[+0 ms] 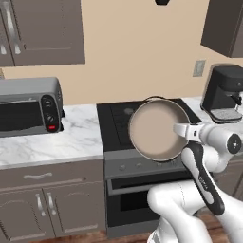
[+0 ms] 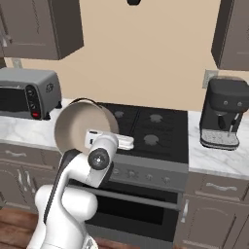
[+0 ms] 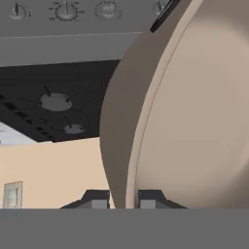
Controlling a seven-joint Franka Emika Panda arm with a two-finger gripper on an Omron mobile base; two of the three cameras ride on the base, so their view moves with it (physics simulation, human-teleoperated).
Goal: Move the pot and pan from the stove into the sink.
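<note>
The gripper (image 3: 123, 198) is clamped on the rim of the pot (image 1: 159, 129), holding it tipped on edge, lifted above the stove (image 1: 118, 124).

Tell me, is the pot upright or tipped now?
Tipped. The pot is lifted above the stove with its open mouth facing the base cameras; the gripper grips its wall edge-on.
</note>
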